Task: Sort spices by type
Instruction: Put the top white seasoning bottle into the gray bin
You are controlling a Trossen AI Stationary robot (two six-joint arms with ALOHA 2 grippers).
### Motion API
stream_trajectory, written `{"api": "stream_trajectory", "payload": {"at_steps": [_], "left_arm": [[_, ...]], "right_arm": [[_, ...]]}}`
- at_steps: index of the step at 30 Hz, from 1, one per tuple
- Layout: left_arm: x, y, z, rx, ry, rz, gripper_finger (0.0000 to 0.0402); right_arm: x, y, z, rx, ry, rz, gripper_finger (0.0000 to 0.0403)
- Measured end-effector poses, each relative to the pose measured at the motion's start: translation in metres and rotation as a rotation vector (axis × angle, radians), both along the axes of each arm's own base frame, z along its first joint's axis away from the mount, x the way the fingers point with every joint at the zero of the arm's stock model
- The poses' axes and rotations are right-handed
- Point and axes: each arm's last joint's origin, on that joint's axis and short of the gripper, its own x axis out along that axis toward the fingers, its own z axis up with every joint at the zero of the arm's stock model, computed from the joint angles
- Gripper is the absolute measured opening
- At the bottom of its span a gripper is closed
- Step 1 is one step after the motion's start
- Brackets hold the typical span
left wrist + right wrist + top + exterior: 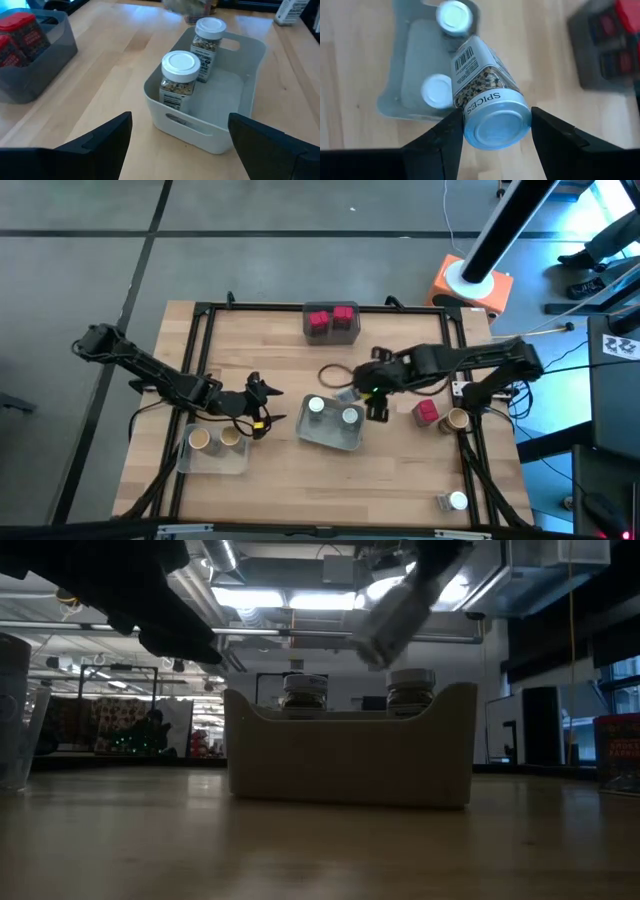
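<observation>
Two white-topped jars stand upright in the white tray at the table's middle. My right gripper hangs above that tray's right edge, shut on a third white-topped jar. In the low view this jar shows tilted in the air over the tray. My left gripper is open and empty, just left of the tray and level with it. Two tan-topped jars stand in a clear tray at the near left. Two red jars stand in a grey tray at the far edge. My right gripper pinches the jar at its white lid end between the two fingers, one on each side of the lid. The jar is lifted clear and tilted. Its body points away from the fingers, down toward the tray.
A red jar and a tan-topped jar stand on the table to the right of the white tray. A white-topped jar stands at the near right corner. A dark ring of cable hangs from my right arm.
</observation>
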Motion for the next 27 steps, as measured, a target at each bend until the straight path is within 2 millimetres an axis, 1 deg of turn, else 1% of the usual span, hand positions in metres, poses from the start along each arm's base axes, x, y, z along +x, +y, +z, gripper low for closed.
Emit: {"api": "stream_trajectory", "payload": {"at_steps": [4,9,12,15,19,23,27], "left_arm": [[-0.001,-0.002,0.000,-0.017,-0.003,-0.001,0.0311],[-0.002,-0.007,0.000,-0.027,-0.008,-0.018,0.0311],[-0.002,-0.007,0.000,-0.041,-0.006,-0.012,0.0311],[-0.003,-0.009,-0.001,-0.043,-0.004,-0.018,0.0311],[-0.003,-0.009,-0.001,-0.057,-0.009,-0.011,0.0311],[-0.003,-0.009,-0.001,-0.064,-0.010,-0.008,0.0311],[-0.003,-0.009,-0.001,-0.062,-0.011,-0.008,0.0311]], "right_arm": [[0.024,0.016,-0.001,-0.007,0.007,0.086,0.0202],[0.048,0.034,-0.011,-0.052,0.058,0.204,0.0202],[0.054,0.041,-0.018,-0.069,0.120,0.252,0.0202],[0.059,0.048,-0.028,-0.086,0.145,0.300,0.0202],[0.066,0.050,-0.040,-0.108,0.177,0.316,0.0202],[0.074,0.049,-0.052,-0.175,0.208,0.323,0.0202],[0.081,0.051,-0.067,-0.192,0.247,0.352,0.0202]]}}
